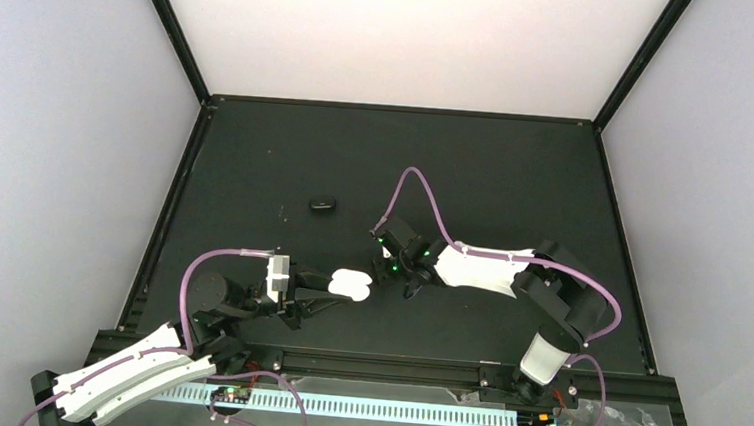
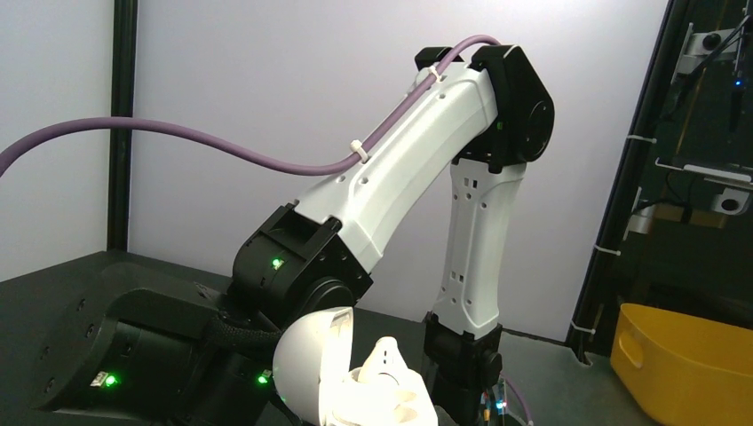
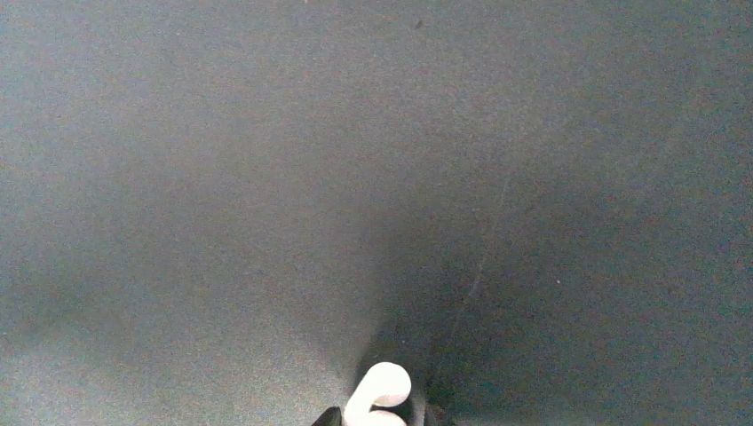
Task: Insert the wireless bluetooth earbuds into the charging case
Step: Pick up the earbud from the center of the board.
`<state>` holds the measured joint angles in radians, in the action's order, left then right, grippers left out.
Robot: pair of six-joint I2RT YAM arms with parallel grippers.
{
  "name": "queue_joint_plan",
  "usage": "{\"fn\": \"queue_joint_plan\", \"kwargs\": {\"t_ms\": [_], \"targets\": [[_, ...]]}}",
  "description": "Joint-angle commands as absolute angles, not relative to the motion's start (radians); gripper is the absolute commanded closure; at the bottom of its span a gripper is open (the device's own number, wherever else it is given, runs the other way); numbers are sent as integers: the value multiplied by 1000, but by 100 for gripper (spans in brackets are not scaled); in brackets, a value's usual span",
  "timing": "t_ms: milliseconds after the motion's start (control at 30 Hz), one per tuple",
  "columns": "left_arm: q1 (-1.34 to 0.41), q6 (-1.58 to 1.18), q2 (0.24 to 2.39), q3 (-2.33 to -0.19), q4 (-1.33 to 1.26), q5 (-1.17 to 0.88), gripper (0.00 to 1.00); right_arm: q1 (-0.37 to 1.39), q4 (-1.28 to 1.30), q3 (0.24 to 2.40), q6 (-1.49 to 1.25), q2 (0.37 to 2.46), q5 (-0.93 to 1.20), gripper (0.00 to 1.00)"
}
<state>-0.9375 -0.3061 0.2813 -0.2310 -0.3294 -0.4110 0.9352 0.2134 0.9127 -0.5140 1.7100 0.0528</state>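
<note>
White earbud point(image 3: 384, 390) pinched in right claw point(image 3: 380, 419), arm stretched leftward toward open case point(image 1: 351, 284) gripped by left claw point(image 1: 324, 296)

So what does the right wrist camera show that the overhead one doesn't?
Only the right wrist camera shows a small white earbud up close, pinched at the picture's bottom edge. Only the overhead camera shows both arms, the left gripper holding a white case, the right gripper just beside it, and a small black object lying farther back. Both show the dark table.
</note>
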Motion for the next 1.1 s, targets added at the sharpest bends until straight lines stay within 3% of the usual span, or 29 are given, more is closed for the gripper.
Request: {"fn": "queue_joint_plan", "kwargs": {"t_ms": [0, 700, 967, 1067], "targets": [[-943, -294, 276, -235, -336, -400, 99, 931, 218, 904, -511, 1685, 22, 78], [-943, -295, 276, -232, -336, -400, 99, 931, 221, 911, -507, 1681, 20, 86], [-943, -294, 278, -232, -338, -400, 99, 931, 233, 911, -504, 1676, 8, 92], [-944, -294, 279, -233, -339, -400, 98, 932, 240, 911, -502, 1669, 1, 98]]}}
